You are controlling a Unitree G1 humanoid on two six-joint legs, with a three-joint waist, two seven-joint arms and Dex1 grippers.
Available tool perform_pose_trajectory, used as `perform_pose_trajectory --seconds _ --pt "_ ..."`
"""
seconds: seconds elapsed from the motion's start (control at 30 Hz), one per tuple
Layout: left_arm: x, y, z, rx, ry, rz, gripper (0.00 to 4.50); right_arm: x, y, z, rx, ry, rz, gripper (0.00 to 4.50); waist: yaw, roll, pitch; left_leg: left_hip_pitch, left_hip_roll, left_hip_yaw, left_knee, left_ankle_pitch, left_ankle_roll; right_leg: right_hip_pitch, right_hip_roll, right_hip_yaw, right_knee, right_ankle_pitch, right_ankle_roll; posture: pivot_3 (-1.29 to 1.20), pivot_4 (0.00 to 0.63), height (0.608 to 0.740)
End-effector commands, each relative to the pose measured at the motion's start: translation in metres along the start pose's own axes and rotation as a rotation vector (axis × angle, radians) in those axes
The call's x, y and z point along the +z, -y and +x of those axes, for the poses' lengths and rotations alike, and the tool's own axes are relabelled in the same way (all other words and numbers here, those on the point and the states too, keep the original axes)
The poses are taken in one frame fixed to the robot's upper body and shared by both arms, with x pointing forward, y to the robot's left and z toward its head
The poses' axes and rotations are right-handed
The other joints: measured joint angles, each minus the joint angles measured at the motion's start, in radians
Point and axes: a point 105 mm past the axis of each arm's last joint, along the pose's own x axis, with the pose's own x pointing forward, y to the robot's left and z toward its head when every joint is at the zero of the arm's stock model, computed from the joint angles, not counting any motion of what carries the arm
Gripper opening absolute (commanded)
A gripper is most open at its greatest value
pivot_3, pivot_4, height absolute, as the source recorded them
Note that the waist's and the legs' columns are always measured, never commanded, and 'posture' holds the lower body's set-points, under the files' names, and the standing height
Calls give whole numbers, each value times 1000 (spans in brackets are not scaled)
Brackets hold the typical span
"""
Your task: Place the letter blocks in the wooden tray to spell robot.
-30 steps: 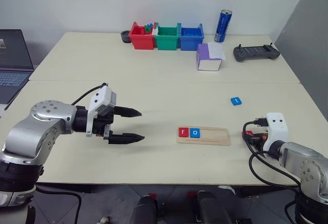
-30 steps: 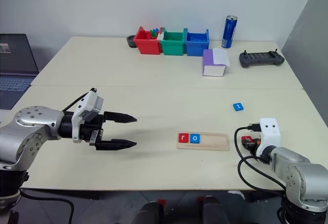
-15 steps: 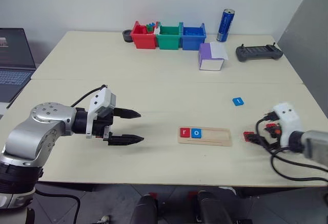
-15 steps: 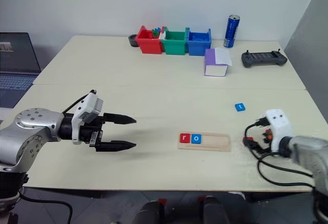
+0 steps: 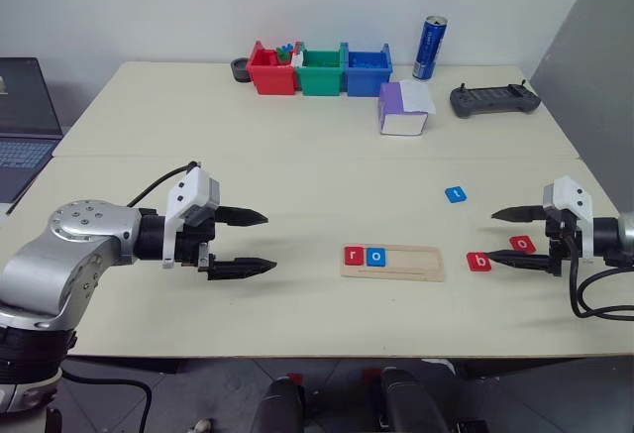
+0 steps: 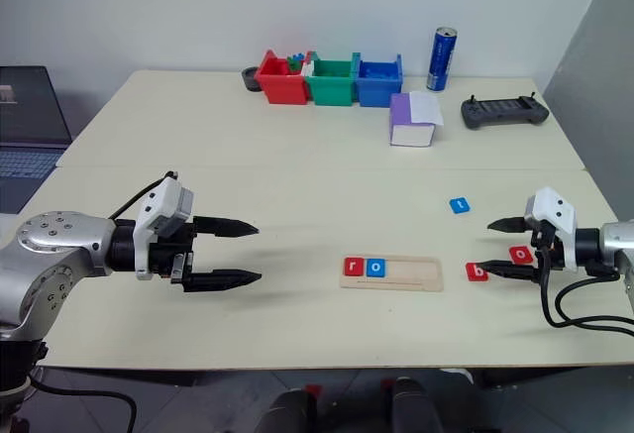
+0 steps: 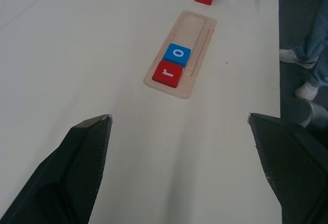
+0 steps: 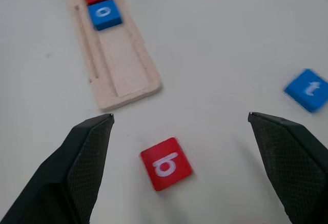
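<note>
Beige table (image 5: 297, 170): both jaws gape wide and empty; left wrist view catches a person's leg (image 7: 313, 44).

The wooden tray (image 5: 393, 262) is pale wood, holding a red "r" block (image 5: 355, 256) and a blue "o" block (image 5: 376, 257), letters white. Red "b" block (image 5: 478, 262), red "o" block (image 5: 522, 244) and blue "t" block (image 5: 455, 194) lie on the cream tabletop (image 5: 297, 175).

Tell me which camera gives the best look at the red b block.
The right wrist view: the red b block lies large between the open fingers, letter readable. The eye views show it small beside the wooden tray; the left wrist view shows it far off.
</note>
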Motion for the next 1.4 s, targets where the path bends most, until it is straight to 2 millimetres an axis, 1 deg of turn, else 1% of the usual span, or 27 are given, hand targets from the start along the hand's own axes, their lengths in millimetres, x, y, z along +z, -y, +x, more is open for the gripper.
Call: perform_pose_trajectory --seconds 0.03,0.1,0.23,0.33,0.43,0.5,0.53,0.63,0.9,1.07,1.2,1.4 --pt "12 5 -6 12 21 40 4500 -9 -7 1 132 -67 -42 4465 1 0 0 0 0 0 0 0 0 0 0 0 0 0 0 0 150 740" --pt "12 10 -6 -1 24 36 4500 -15 -6 4 169 -99 -42 4465 2 0 0 0 0 0 0 0 0 0 0 0 0 0 0 0 150 740" --pt "11 17 -8 -22 7 48 4500 -15 5 11 163 -100 -57 4465 0 1 1 0 0 0 0 0 0 0 0 0 0 0 0 0 150 740" --pt "4 21 -8 -38 -43 73 4500 -18 9 14 163 -115 -65 4465 1 1 1 1 0 0 0 0 0 0 0 0 1 0 -1 0 150 740" --pt "-1 22 -10 -43 -75 88 4500 -24 8 15 182 -146 -64 4465 3 2 1 1 0 0 0 0 0 0 0 0 1 0 -1 0 150 740" --pt "0 23 -10 -51 -73 91 4500 -27 7 15 195 -159 -61 4465 6 2 1 1 0 0 0 0 0 0 0 0 1 1 -2 0 150 740" --pt "0 24 -10 -55 -73 96 4500 -28 7 15 195 -160 -59 4465 6 2 1 1 0 0 0 0 0 0 0 0 1 3 -5 0 150 740" --pt "-2 26 -11 -54 -85 119 4500 -30 7 16 193 -156 -52 4465 7 2 1 1 0 0 0 0 0 0 0 0 1 3 -5 0 150 740" --pt "-6 23 -9 -12 -14 139 4500 -32 6 16 194 -147 -39 4465 9 2 1 1 0 1 0 0 0 0 0 0 1 3 -5 0 150 740" --pt "0 16 -8 50 123 123 4500 -30 6 18 199 -140 -34 4465 11 2 1 1 0 0 1 0 0 0 0 0 1 3 -6 0 150 740" --pt "-9 16 -8 67 128 114 4500 -26 6 20 204 -135 -38 4465 10 2 1 1 0 0 1 0 0 0 0 1 1 3 -6 0 150 740" --pt "-8 18 -7 70 142 119 4500 -26 7 20 205 -142 -36 4465 11 2 1 2 0 1 1 0 0 1 0 1 1 3 -6 0 150 740"
